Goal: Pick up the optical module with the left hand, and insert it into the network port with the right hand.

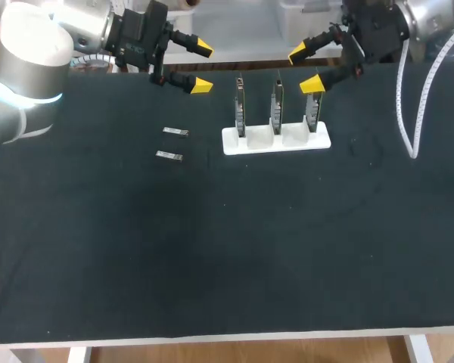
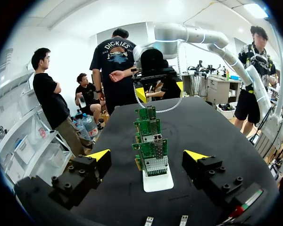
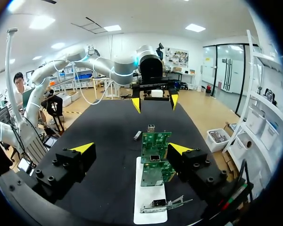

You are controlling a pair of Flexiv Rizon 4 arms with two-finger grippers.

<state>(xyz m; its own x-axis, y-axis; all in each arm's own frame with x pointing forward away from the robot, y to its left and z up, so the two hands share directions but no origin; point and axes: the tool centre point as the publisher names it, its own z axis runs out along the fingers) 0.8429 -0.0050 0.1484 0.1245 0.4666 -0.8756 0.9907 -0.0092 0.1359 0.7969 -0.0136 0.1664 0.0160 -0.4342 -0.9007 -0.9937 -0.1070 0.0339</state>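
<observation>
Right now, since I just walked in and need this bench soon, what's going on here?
Nothing is held yet. The left tool and right tool both hang open at the far edge of the table. Two modules lie on it, untouched, beside a white stand holding three upright boards.

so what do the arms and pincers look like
Both arms are silver-grey rounded tubes; the left arm shows a glowing blue ring at a joint. The left pincer and right pincer are black and blocky, with bolt heads and wedge-shaped yellow tips. A white ribbed cable hangs by the right arm.
</observation>
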